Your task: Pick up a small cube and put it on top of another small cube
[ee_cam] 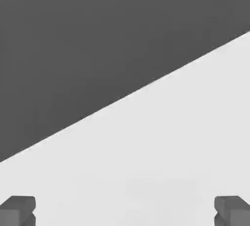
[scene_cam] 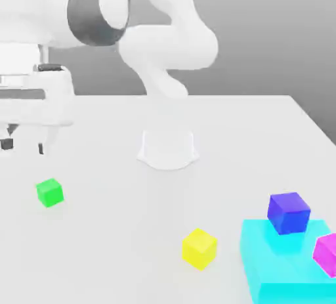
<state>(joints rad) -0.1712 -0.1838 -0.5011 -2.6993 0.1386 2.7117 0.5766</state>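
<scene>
My gripper [scene_cam: 23, 144] hangs over the table [scene_cam: 118, 243] at the exterior view's left edge, pointing down, jaws spread wide with nothing between them; in the hand view the two dark fingertips [ee_cam: 17, 209] sit far apart over bare white tabletop. The small bright green cube [scene_cam: 50, 192] rests on the table below the gripper and a little toward the exterior view's right and farther from the camera, clear of the fingers and not yet under them. So the coming move looks like a shift away from the camera, toward my base, then a straight descent. The cube has no long axis; its faces sit turned a bit against the table edge, so a small wrist turn may be needed to square the pads. The yellow cube [scene_cam: 199, 248], likely the stacking target, lies well apart toward the right and nearer. Further right: a blue cube [scene_cam: 289, 212] on a cyan block [scene_cam: 279, 266], with a magenta cube [scene_cam: 326, 254] at the edge.
</scene>
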